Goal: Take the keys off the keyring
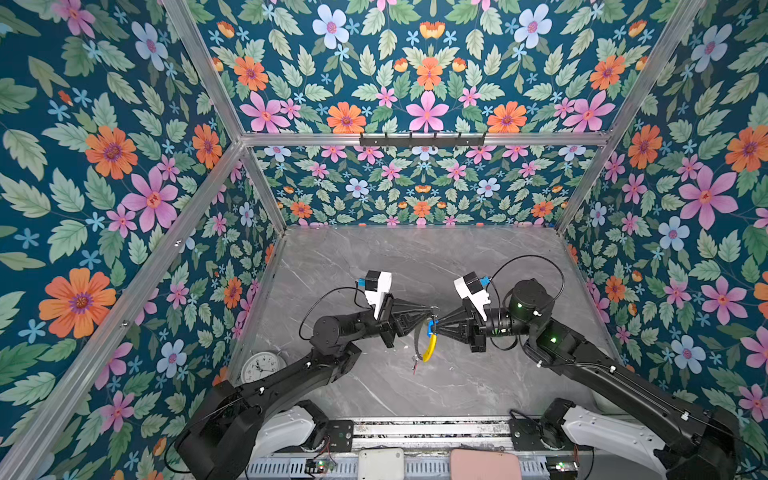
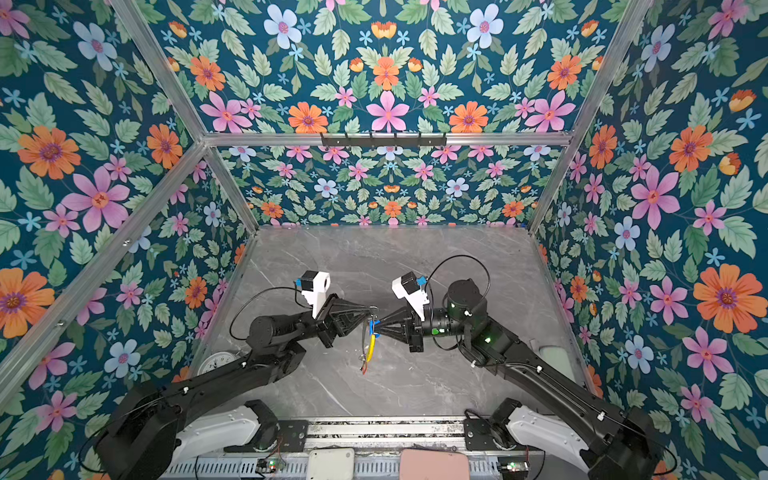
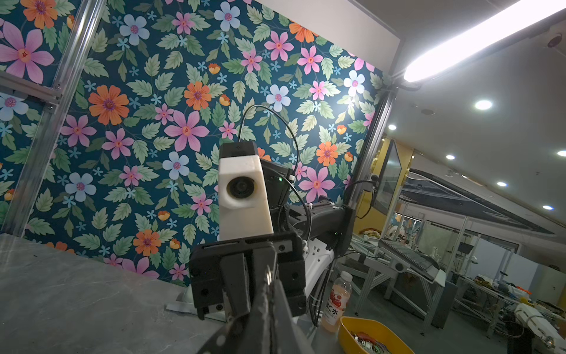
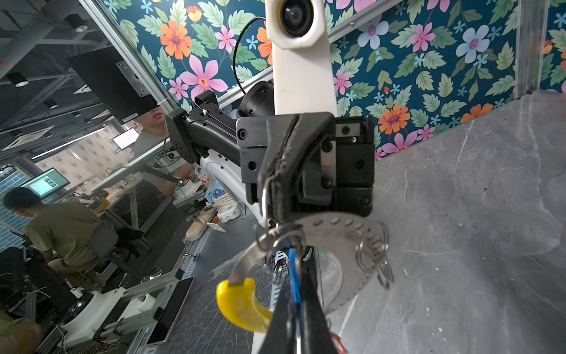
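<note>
Clamping keyring, left gripper closed, right gripper closed on blue-tagged key, bottle reading "C水"

keyring: dull grey metal, smooth, faint brushed look. yellow sleeve: glossy plastic. blue tag: smooth plastic. left claw: matt black plastic. surface: grey marble-look, smooth, slight sheen.

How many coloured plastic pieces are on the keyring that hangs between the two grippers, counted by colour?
On the keyring:
Yellow sleeve: 1
Blue tag: 1
Red-orange tag: 1
Total: 3
</note>
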`<act>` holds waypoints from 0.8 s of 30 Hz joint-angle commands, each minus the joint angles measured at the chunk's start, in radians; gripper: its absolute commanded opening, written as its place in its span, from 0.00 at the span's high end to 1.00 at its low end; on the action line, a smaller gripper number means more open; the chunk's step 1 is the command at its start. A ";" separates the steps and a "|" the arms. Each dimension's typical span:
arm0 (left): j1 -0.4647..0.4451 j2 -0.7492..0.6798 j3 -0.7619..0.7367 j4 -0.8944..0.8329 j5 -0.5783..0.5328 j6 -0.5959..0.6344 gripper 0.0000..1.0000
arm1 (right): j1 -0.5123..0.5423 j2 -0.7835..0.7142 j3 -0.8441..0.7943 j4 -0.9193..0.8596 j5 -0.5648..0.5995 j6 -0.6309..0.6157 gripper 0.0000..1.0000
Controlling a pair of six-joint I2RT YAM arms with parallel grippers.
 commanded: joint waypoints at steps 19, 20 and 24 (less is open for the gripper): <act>0.000 -0.082 -0.010 -0.102 -0.043 0.103 1.00 | 0.002 -0.096 0.171 -0.177 0.182 -0.068 0.49; 0.000 -0.081 -0.011 -0.100 -0.045 0.101 1.00 | 0.003 -0.079 0.177 -0.164 0.171 -0.058 0.50; 0.000 -0.080 -0.015 -0.089 -0.049 0.101 1.00 | 0.003 -0.037 0.175 -0.106 0.130 -0.019 0.60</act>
